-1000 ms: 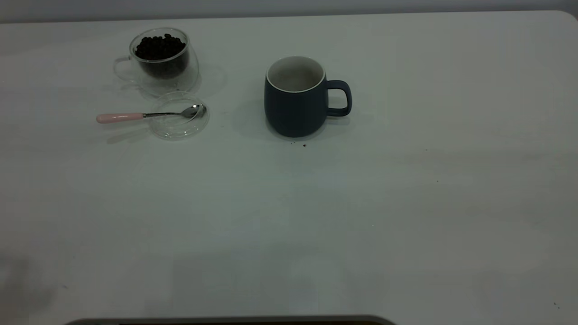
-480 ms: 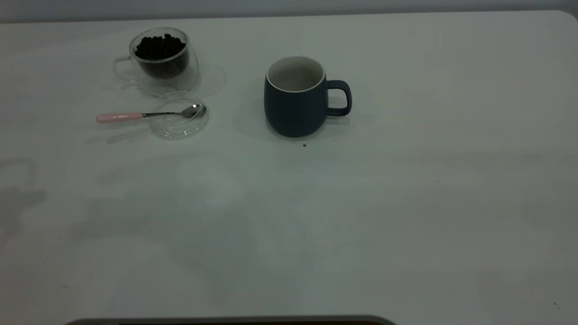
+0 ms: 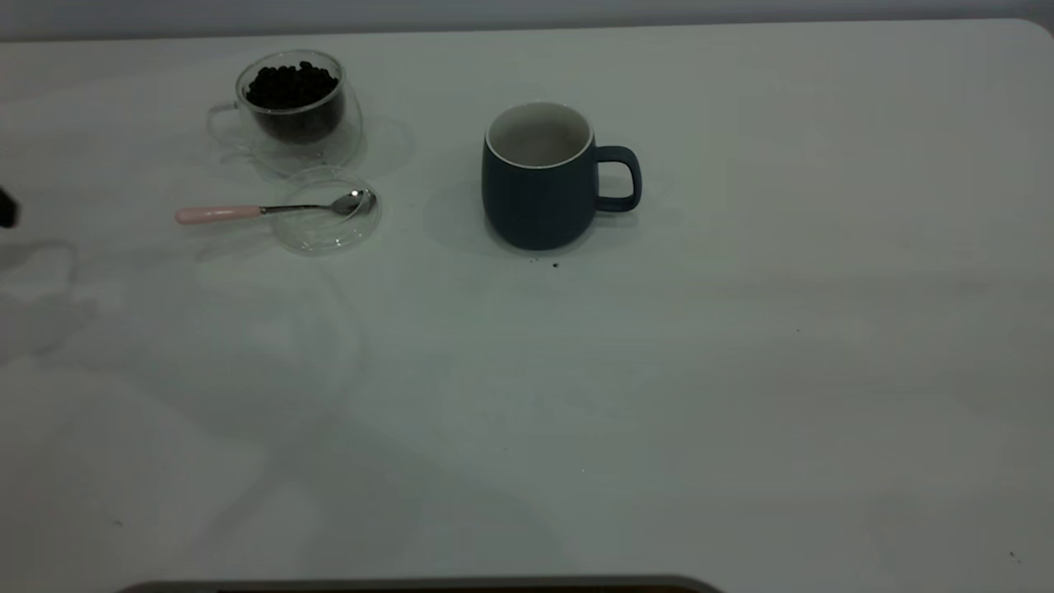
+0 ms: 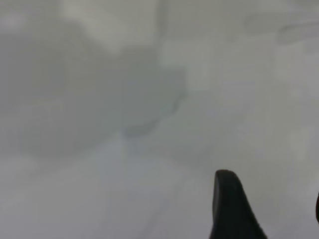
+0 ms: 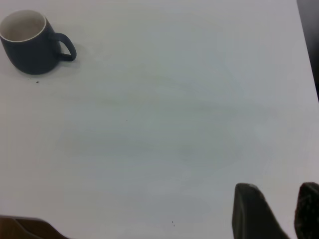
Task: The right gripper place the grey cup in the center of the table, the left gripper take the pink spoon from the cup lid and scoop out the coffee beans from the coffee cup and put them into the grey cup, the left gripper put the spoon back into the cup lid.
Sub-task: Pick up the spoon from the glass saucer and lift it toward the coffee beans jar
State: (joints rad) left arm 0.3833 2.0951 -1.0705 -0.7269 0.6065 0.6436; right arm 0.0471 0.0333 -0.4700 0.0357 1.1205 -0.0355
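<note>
The grey cup (image 3: 539, 177) stands upright near the middle of the table (image 3: 741, 371), handle to the right, and also shows in the right wrist view (image 5: 30, 42). The coffee cup (image 3: 290, 111) at the back left holds coffee beans (image 3: 291, 85). In front of it the cup lid (image 3: 327, 210) lies flat. The pink spoon (image 3: 247, 212) rests with its bowl on the lid and its handle pointing left. A dark bit of the left gripper (image 3: 6, 207) shows at the left edge; its fingers are wide apart and empty (image 4: 271, 194). My right gripper (image 5: 279, 191) is slightly open, empty and far from the cup.
A few dark specks (image 3: 554, 265) lie just in front of the grey cup. A dark rounded edge (image 3: 420, 585) runs along the table's front. The table's right edge (image 5: 306, 59) shows in the right wrist view.
A dark part of the left gripper has come into the exterior view at the left edge. The arm's shadow has spread across the left half of the table. Cups, lid and spoon have not moved.
</note>
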